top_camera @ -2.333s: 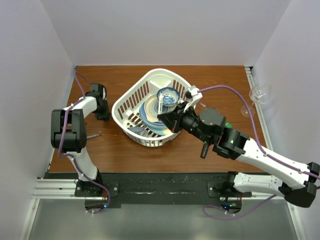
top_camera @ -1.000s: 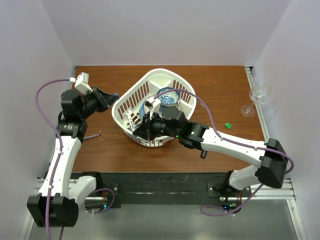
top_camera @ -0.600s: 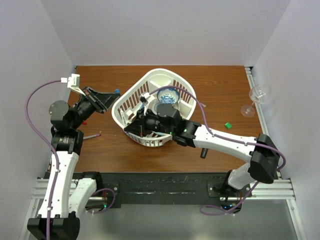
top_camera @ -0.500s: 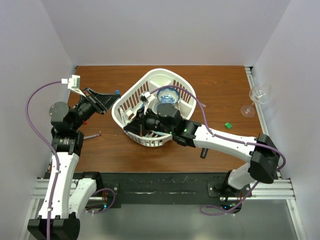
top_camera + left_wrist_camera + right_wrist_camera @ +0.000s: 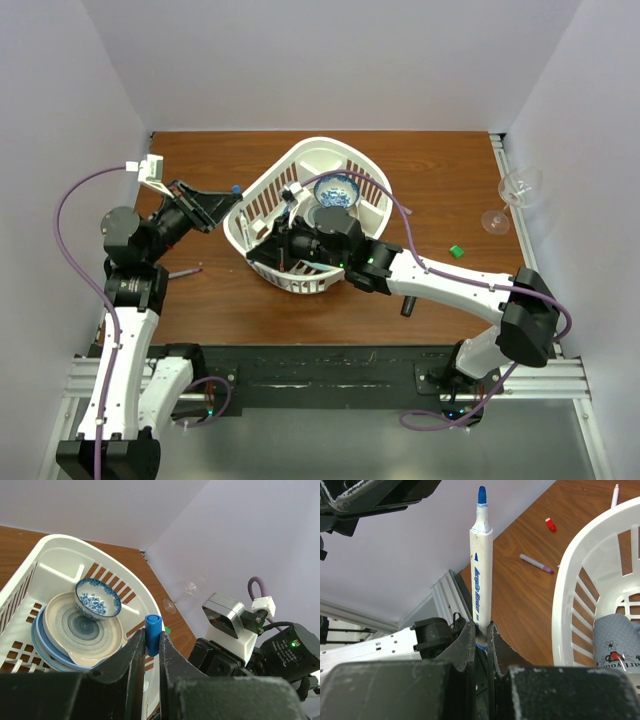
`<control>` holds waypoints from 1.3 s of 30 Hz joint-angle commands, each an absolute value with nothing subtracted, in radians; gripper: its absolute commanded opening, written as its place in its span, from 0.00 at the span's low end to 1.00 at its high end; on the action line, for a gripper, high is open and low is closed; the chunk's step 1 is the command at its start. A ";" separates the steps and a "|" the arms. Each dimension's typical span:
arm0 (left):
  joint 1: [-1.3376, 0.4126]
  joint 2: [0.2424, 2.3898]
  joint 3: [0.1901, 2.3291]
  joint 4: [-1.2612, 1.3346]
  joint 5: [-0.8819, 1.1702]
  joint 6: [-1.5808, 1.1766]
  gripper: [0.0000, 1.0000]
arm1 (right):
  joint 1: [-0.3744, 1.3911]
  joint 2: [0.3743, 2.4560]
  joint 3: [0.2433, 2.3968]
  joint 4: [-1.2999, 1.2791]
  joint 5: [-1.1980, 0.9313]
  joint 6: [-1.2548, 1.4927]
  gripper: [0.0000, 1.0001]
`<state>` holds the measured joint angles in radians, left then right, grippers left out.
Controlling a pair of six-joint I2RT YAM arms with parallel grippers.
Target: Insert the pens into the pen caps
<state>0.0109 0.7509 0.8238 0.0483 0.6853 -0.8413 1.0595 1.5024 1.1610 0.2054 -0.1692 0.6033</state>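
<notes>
Little has changed in half a second: the left gripper (image 5: 152, 644) stays clamped on the blue cap (image 5: 153, 629) just left of the basket (image 5: 326, 143), and the right gripper (image 5: 481, 631) on the blue-tipped white pen (image 5: 481, 570) — over the basket's near-left rim. The pen's lower end is hidden between the fingers — from above it is hard to make out.

A robot test lab, plain white walls (image 5: 320, 60) boxed round a brown wooden table (image 5: 430, 170), left arm (image 5: 122, 330) and right arm (image 5: 455, 288) bolted to a metal rail (image 5: 330, 380) at 6 o'clock, white basket (image 5: 335, 146) of dishes (image 5: 82, 627), wine glass (image 5: 520, 187) at 3 o'clock.
</notes>
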 commanded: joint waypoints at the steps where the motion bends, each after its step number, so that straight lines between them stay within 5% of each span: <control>1: 0.008 0.730 0.824 0.048 0.712 -0.811 0.00 | 1.062 1.493 1.213 0.239 -0.138 0.606 0.00; 32: 0.008 0.684 0.767 -0.044 0.738 -0.753 0.00 | 1.062 1.546 1.359 0.129 -0.002 0.531 0.00; 34: 0.009 0.684 0.773 -0.048 0.750 -0.747 0.08 | 1.062 1.549 1.379 0.109 -0.002 0.515 0.00; 36: 0.009 0.683 0.781 -0.054 0.758 -0.746 0.30 | 1.062 1.546 1.388 0.103 -0.002 0.493 0.00; 39: 0.008 0.680 0.801 -0.066 0.755 -0.735 0.48 | 1.062 1.531 1.387 0.098 -0.002 0.469 0.00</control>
